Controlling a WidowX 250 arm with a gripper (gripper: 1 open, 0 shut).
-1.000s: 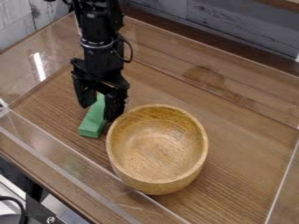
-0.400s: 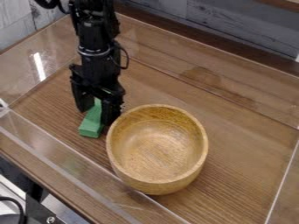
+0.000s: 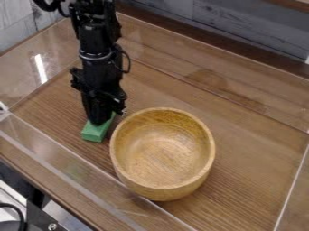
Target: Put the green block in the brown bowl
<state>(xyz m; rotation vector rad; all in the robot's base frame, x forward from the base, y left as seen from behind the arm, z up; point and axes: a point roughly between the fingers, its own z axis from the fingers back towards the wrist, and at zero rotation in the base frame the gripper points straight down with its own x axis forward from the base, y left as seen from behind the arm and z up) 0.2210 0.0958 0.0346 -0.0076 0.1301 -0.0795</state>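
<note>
Left of bowl (image 3: pixel 163 153), block (image 3: pixel 94 132) lies flat on worktop (image 3: pixel 229 99); my fingers (image 3: pixel 97 110) point straight dwn, shut together over its top; I have to lift it clear over rim w/o dragging.

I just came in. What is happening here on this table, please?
A single robot arm is working on the green block. Its hand points straight down and is closed, fingertips together, over the top of the block, which lies on the wooden table, not yet lifted. The brown bowl stands empty, close to the block on its right.
</note>
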